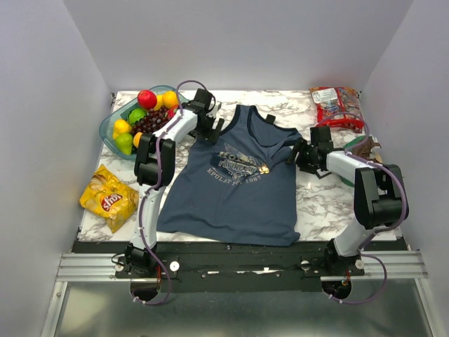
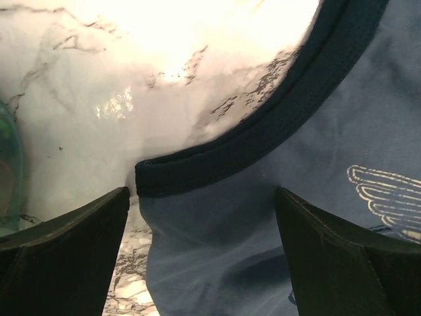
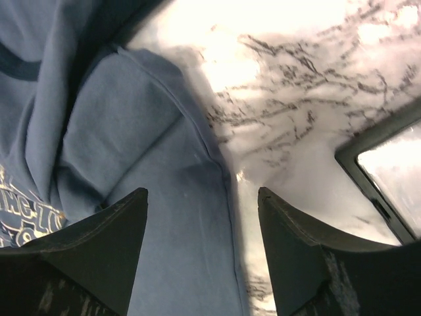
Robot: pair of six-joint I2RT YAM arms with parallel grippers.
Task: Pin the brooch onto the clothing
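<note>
Tank top (image 1: 231,193) lies flat mid-bench (image 1: 323,203), hem toward the arm bases, and we see a yellow chip bag (image 1: 109,198) left of it. We mark the brooch (image 1: 264,168) on the shirt at the right end of the chest print; pinned or loose, we cannot tell. Right tool (image 3: 200,197) is released, jaws spread over the shirt's right side edge, with a black-framed box (image 3: 388,164) near it. Left tool (image 2: 200,197) is released too, jaws apart over the navy armhole trim (image 2: 263,141). Farther back: fruit bowl (image 1: 106,125) left, red snack bag (image 1: 337,104) right.
</note>
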